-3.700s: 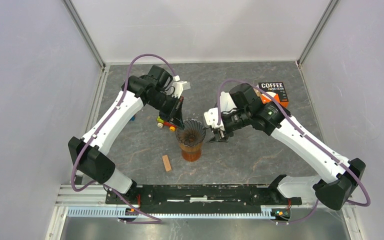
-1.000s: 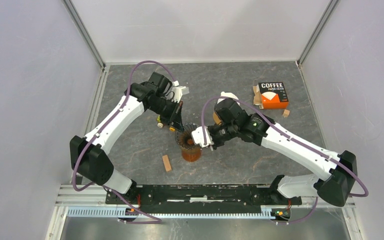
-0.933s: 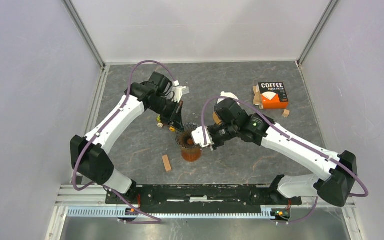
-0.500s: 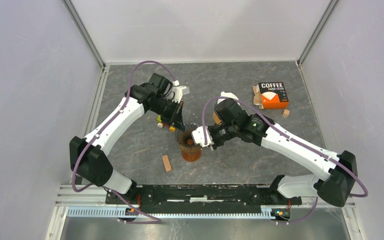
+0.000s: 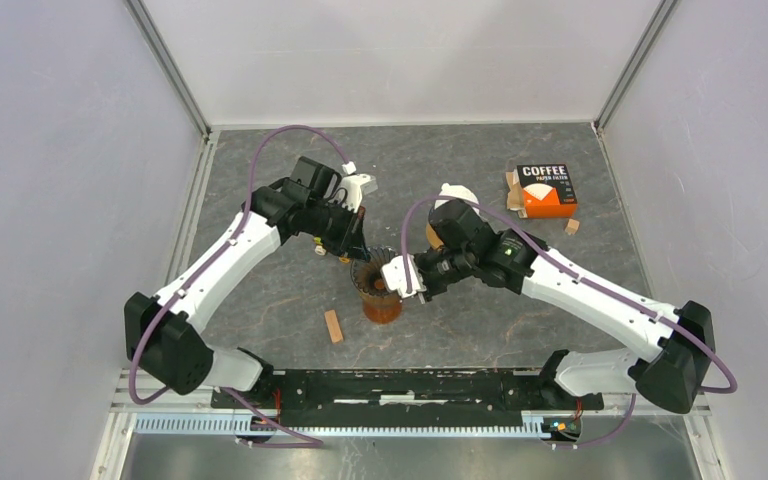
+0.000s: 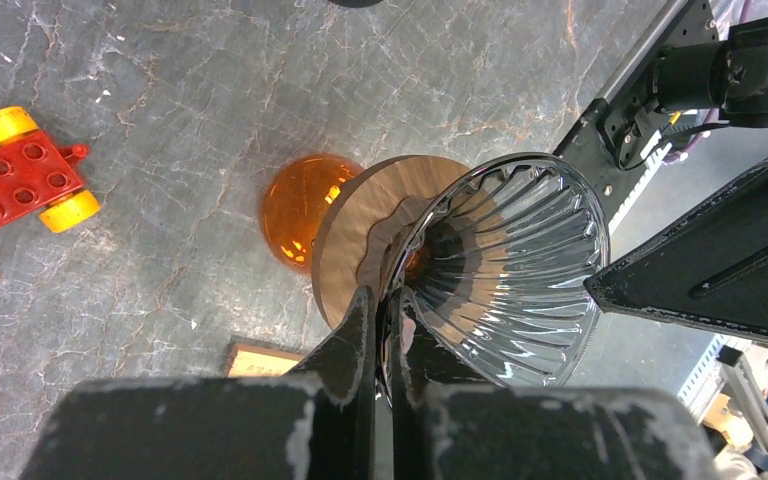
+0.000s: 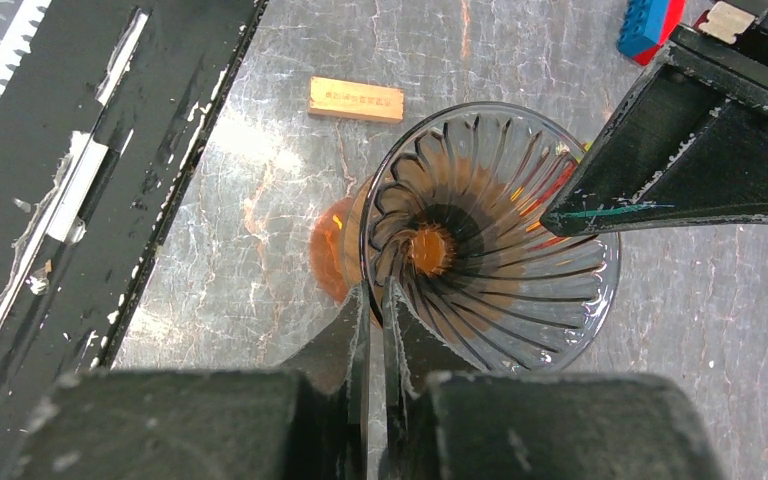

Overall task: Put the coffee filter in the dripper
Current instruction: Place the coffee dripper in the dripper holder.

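The dripper [image 5: 376, 276], a clear ribbed glass cone with a wooden collar, sits on an orange cup [image 5: 382, 309] mid-table. My left gripper [image 5: 358, 251] is shut on its far-left rim; in the left wrist view the fingers [image 6: 360, 330] pinch the glass wall of the dripper [image 6: 505, 250]. My right gripper [image 5: 401, 281] is shut on the opposite rim, the thin glass edge of the dripper [image 7: 490, 235] caught between its fingertips [image 7: 359, 310]. A white rounded shape [image 5: 455, 191] peeks out behind the right arm; I cannot tell whether it is the coffee filter. The cone holds nothing.
A black-and-orange coffee filter box [image 5: 546, 189] stands at the back right, a small wood piece [image 5: 571, 227] beside it. A wooden block [image 5: 333, 326] lies left of the cup. A red toy brick with yellow wheels [image 6: 20, 175] lies by the left gripper. A black rail [image 7: 80, 180] runs along the near edge.
The left arm's elbow and lower link have swung down and to the left while its gripper stays on the rim. The right gripper has come down and shut on the rim; the dripper has barely moved.
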Robot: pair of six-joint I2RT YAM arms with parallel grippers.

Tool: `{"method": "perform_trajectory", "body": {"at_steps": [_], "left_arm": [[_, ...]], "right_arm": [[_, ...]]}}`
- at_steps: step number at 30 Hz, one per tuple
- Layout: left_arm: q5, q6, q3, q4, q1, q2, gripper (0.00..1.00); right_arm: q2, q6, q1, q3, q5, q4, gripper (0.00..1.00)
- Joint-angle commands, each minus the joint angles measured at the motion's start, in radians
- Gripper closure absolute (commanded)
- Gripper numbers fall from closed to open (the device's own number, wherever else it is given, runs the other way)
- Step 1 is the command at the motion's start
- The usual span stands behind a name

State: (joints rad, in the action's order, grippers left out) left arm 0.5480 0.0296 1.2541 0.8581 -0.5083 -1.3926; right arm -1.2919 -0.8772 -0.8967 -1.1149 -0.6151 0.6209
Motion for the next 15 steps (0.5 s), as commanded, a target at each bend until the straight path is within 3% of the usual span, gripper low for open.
{"method": "perform_trajectory", "body": {"at_steps": [1, 12, 15], "left_arm": [[-0.087, -0.090, -0.063, 0.070, -0.039, -0.008, 0.98], [-0.120, -0.105, -0.065, 0.049, -0.053, 0.019, 0.98], [-0.122, -0.111, -0.039, 0.053, -0.053, 0.029, 0.93]], "right_arm": [[-0.075, -0.002, -0.015, 0.069, 0.162, 0.086, 1.00], [-0.085, 0.001, -0.028, 0.066, 0.200, 0.069, 1.00], [-0.078, 0.007, -0.026, 0.036, 0.203, 0.084, 0.93]]}}
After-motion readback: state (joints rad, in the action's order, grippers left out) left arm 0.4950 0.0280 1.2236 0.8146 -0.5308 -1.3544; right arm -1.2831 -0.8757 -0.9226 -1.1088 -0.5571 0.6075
